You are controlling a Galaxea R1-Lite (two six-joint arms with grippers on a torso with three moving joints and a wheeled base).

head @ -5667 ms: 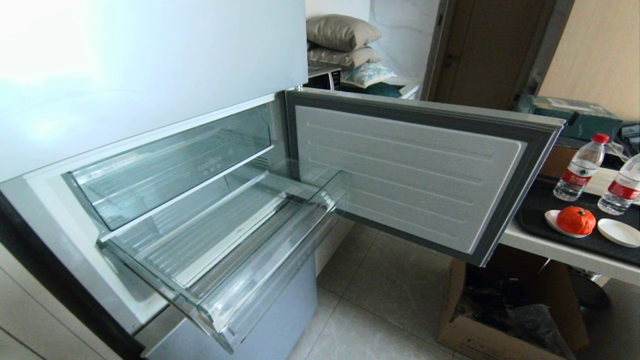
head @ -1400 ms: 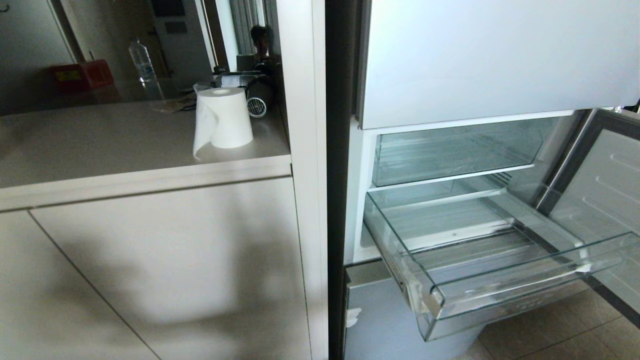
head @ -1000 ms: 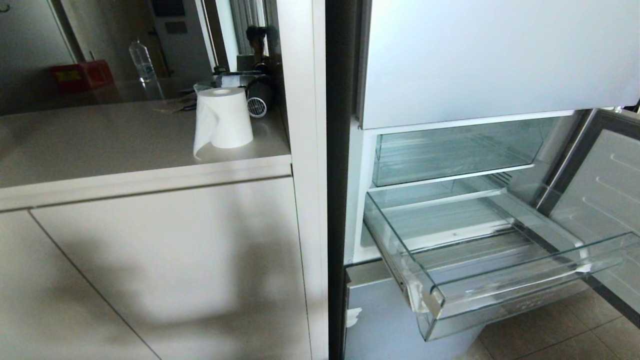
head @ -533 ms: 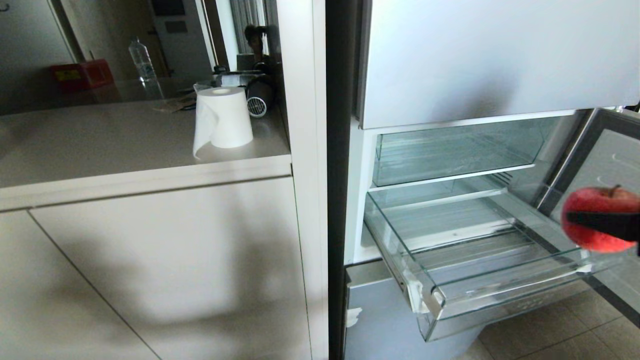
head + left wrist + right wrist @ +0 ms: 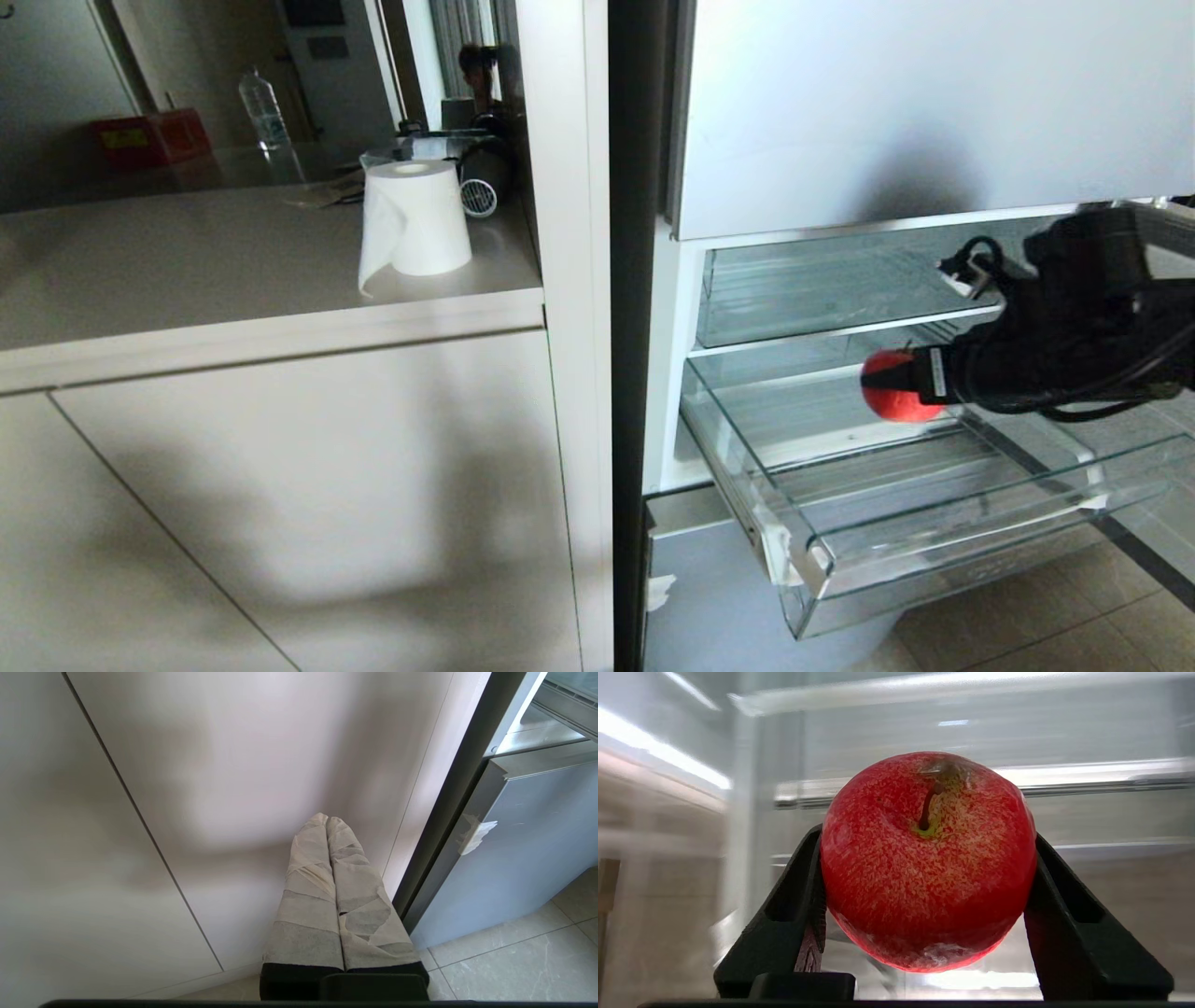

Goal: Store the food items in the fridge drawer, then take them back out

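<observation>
Right claw (image 5: 901, 387): clenched on the red apple (image 5: 887, 392), one black finger pressed against each side of the fruit; in the right wrist view (image 5: 927, 933) the apple (image 5: 928, 858) fills the gap between the fingers, stem end facing the camera.
Right claw position: reaching in from the right of the head view, held level, above the rear part of the fridge drawer (image 5: 943, 551) and just below the shelf over it.
Red apple: clear of the drawer floor, held in the air over the ribbed bottom; not touching the drawer walls.
Fridge drawer: clear plastic, pulled out of the fridge (image 5: 915, 103), front lip towards the floor tiles; nothing lies in it.
Upper bin (image 5: 840, 280): clear, pushed in, directly above the drawer.
Left claw (image 5: 327, 823): fingers pressed together, holding nothing, both wrapped in pale tape; seen only in the left wrist view, pointing at the cabinet front (image 5: 233, 765) beside the lower fridge door (image 5: 537, 835).
Worktop (image 5: 233, 261): to the left of the fridge; carries a roll of white paper (image 5: 414, 224) near its right edge.
Background: a water bottle (image 5: 260, 107) and a red box (image 5: 149, 135) stand well behind the roll.
</observation>
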